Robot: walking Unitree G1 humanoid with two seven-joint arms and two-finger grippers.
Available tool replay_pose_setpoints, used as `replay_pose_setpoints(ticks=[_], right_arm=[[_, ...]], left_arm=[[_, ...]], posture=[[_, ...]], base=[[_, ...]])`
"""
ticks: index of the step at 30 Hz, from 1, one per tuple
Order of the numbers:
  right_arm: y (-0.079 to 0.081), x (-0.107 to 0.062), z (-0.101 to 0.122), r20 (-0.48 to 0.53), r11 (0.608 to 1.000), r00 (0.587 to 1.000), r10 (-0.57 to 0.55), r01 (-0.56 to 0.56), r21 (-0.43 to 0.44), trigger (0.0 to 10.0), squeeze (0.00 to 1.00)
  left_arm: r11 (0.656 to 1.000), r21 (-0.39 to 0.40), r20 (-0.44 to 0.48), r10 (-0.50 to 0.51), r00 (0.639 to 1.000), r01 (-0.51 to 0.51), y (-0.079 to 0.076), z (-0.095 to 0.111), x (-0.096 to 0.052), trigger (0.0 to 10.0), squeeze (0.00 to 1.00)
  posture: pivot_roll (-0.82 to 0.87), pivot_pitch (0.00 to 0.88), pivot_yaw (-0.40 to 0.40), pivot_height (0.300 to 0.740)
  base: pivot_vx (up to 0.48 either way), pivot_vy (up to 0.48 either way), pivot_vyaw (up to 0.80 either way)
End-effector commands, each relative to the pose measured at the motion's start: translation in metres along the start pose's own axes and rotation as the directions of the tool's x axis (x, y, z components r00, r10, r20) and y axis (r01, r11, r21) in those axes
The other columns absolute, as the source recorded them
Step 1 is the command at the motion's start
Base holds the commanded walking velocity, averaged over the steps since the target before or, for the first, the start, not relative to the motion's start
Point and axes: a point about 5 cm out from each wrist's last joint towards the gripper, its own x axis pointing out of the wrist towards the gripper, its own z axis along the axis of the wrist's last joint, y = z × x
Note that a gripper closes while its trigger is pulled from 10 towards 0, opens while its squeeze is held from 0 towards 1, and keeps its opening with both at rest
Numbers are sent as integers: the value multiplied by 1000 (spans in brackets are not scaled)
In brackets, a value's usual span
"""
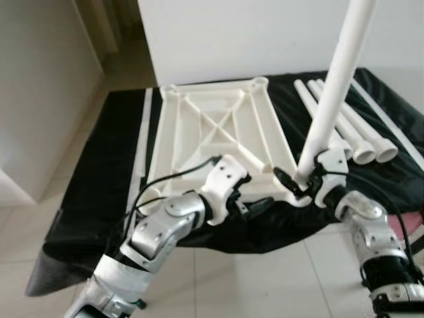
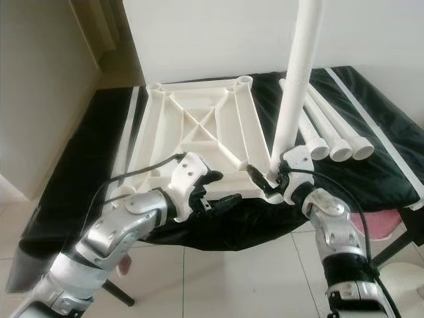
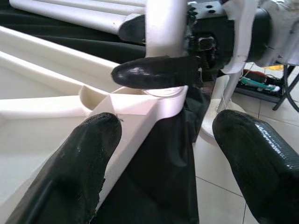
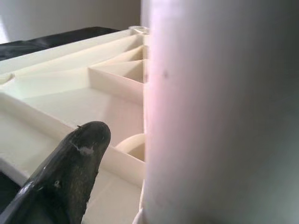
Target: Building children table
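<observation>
- Left eye view: the tabletop [image 1: 218, 136] is lying upside down on the black cloth [image 1: 99, 179], so its corner sockets are facing up.
- The right gripper [image 1: 306, 177] is clenching a leg [image 1: 334, 93] upright over the near right socket.
- The left gripper [image 1: 255, 205], fingers spread, is hovering at the near edge, probably steadying it.
- Spare legs [image 1: 344, 122] are waiting far right.

You face a plain white wall [image 1: 218, 33] behind a worktop draped in black cloth [image 1: 99, 172]. Pale floor tiles [image 1: 265, 278] lie below, a cream wall [image 1: 40, 86] stands left, and soft daylight fills the room.
</observation>
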Motion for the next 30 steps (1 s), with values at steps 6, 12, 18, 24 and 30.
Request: replay_pose_setpoints(ticks=[6, 12, 18, 24, 30], right_arm=[[-3, 5, 2, -21, 996, 996, 82, -83, -33, 1922, 0], [-4, -2, -10, -67, 996, 994, 89, -91, -25, 0, 0], [0, -5, -20, -73, 998, 995, 68, -67, 10, 0, 0], [3, -7, -23, -59, 999, 998, 16, -14, 43, 10000, 0], [1, -8, -32, -126, 985, 978, -164, 170, 42, 10000, 0]], left_arm=[[992, 25, -7, -126, 992, 126, -6, 3, 1, 10000, 0], [992, 26, -6, -121, 993, 121, -4, 4, 0, 10000, 0], [992, 26, -3, -125, 992, 125, -5, 4, 0, 10000, 0], [991, 26, -4, -130, 992, 130, -6, 3, 0, 10000, 0], [991, 21, -5, -136, 991, 136, -7, 2, 1, 10000, 0]], posture=[[-99, 0, 67, 740], [-101, 0, 68, 740], [-107, 0, 71, 740], [-112, 0, 73, 740], [-117, 0, 69, 740]], base=[[0, 0, 0], [0, 0, 0], [0, 0, 0], [0, 0, 0], [0, 0, 0]])
